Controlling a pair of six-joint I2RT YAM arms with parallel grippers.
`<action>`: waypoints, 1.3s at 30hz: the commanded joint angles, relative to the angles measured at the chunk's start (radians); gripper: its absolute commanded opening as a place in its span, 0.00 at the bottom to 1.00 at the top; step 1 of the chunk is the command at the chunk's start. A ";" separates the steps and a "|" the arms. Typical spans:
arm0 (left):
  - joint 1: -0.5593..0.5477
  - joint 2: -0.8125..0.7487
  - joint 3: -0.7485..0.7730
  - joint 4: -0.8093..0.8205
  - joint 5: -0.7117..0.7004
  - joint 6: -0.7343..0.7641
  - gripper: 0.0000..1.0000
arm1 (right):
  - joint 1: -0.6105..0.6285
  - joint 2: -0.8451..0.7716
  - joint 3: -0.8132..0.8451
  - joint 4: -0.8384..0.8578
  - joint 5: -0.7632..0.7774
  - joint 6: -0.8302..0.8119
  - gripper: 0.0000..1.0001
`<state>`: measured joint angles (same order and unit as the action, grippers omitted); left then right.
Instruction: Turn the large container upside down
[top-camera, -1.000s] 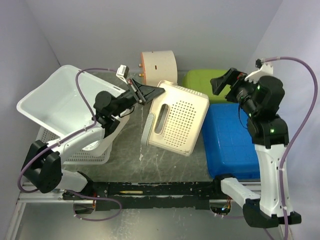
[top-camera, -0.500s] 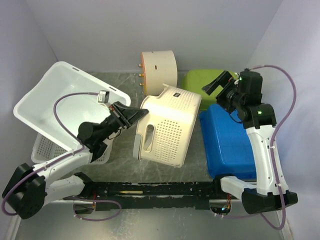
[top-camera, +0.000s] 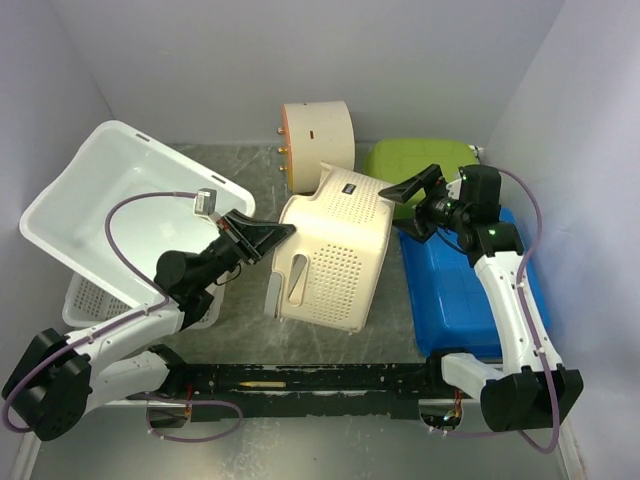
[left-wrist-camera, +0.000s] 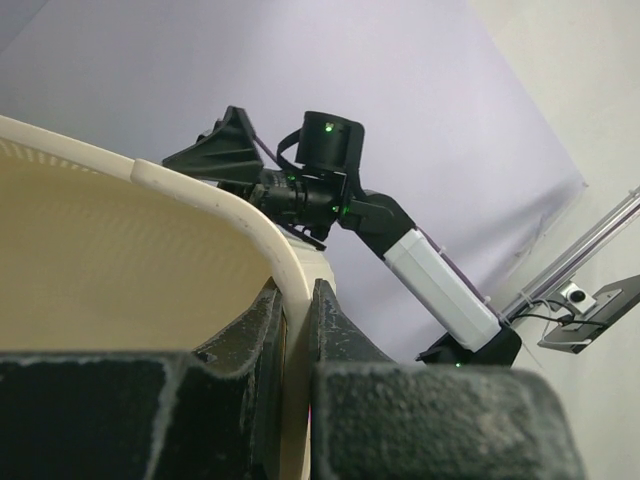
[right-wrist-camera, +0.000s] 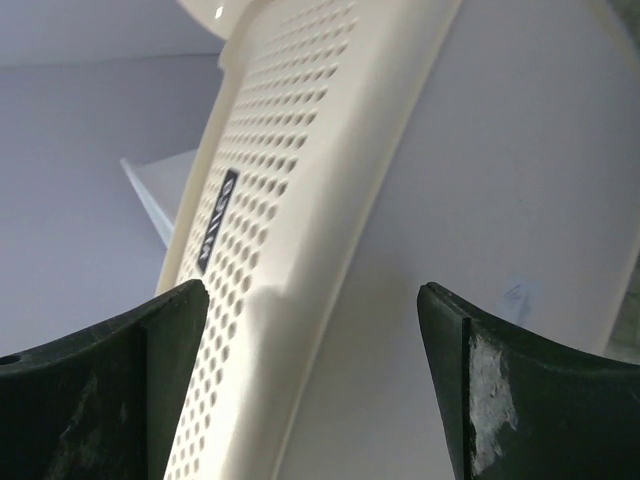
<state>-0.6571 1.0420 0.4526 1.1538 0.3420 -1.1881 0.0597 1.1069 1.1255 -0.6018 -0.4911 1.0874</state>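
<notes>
The large container is a cream perforated basket (top-camera: 335, 255) tipped on its side in the middle of the table, its opening towards the left. My left gripper (top-camera: 285, 230) is shut on its upper left rim; in the left wrist view the rim (left-wrist-camera: 200, 190) runs down between my closed fingers (left-wrist-camera: 297, 290). My right gripper (top-camera: 400, 208) is open at the basket's upper right edge. In the right wrist view the basket's perforated wall (right-wrist-camera: 290, 180) fills the space in front of the spread jaws (right-wrist-camera: 312, 300), close to the left finger.
A large white tub (top-camera: 110, 200) leans over a white perforated basket (top-camera: 95, 295) at the left. A cream cylinder (top-camera: 318, 130) and a green container (top-camera: 410, 158) stand at the back. A blue container (top-camera: 470, 290) lies under the right arm.
My left gripper has pulled the rim down and left, rolling the basket further over. My right arm has come down and left, with open jaws, to the basket's upper right edge.
</notes>
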 joint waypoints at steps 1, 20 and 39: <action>-0.018 0.054 -0.025 0.035 -0.024 -0.003 0.07 | -0.005 -0.022 0.010 0.087 -0.104 0.034 0.85; -0.156 0.149 0.032 -0.089 -0.014 0.113 0.07 | -0.014 -0.088 0.082 0.145 -0.111 0.027 0.30; -0.264 0.249 0.012 -0.151 -0.026 0.210 0.07 | -0.013 -0.119 0.129 0.195 -0.145 -0.011 0.17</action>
<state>-0.9035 1.2453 0.4885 1.2102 0.3073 -1.0000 0.0124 1.0409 1.2121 -0.5060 -0.4278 1.0389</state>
